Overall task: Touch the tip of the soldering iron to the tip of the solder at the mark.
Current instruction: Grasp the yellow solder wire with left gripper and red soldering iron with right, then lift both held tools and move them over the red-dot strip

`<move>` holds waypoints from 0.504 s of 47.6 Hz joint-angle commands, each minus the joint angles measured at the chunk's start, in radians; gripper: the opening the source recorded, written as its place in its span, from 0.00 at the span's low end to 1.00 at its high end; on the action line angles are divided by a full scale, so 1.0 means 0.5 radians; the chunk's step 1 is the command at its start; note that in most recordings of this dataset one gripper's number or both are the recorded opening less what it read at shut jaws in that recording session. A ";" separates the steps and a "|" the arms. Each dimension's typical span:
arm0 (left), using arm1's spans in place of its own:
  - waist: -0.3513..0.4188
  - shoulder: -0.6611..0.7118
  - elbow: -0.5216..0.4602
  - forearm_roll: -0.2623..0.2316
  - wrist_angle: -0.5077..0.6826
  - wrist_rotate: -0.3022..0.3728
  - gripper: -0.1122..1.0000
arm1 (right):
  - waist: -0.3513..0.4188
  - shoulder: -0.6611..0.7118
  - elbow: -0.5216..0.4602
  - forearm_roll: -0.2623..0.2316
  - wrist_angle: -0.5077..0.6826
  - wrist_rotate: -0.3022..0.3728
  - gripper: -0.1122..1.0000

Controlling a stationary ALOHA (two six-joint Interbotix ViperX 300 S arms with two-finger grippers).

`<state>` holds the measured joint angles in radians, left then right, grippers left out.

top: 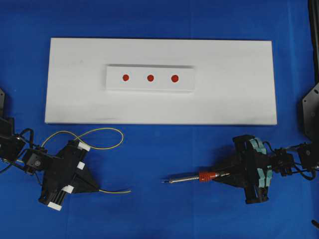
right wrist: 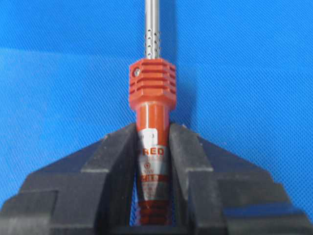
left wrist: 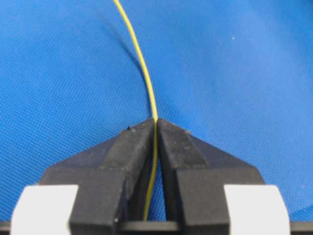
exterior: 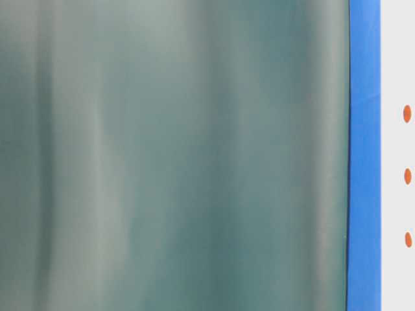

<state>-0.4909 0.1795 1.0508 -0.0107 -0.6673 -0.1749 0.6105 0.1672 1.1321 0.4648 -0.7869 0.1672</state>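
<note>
My left gripper (top: pixel 96 187) (left wrist: pixel 156 121) lies low on the blue cloth at the front left, shut on the thin yellow solder (top: pixel 107 133) (left wrist: pixel 142 63). The wire loops behind the gripper, and the tip of the solder (top: pixel 130 191) pokes out to the right. At the front right, my right gripper (top: pixel 223 175) (right wrist: pixel 153 128) is shut on the soldering iron (top: pixel 187 178) (right wrist: pixel 152 81), just behind its orange-red collar. The tip of the soldering iron (top: pixel 163 181) points left, apart from the solder. Three red marks (top: pixel 150 77) sit on a raised white block.
The block rests on a wide white board (top: pixel 239 94) across the back of the blue cloth. A blurred grey-green surface fills most of the table-level view, leaving only a blue strip (exterior: pixel 363 162) and the board's marks (exterior: pixel 407 175) at the right.
</note>
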 commanded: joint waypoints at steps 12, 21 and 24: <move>0.015 -0.107 -0.067 -0.006 0.086 -0.025 0.14 | -0.003 -0.086 -0.067 0.028 0.110 0.006 0.16; 0.018 -0.328 -0.135 -0.006 0.457 -0.120 0.14 | -0.071 -0.344 -0.101 0.067 0.451 -0.012 0.16; 0.015 -0.417 -0.163 -0.006 0.632 -0.160 0.14 | -0.107 -0.451 -0.101 0.067 0.561 -0.025 0.16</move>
<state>-0.4847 0.0399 0.9956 -0.0107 -0.4310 -0.2424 0.5798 0.0230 1.0937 0.4955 -0.5630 0.1611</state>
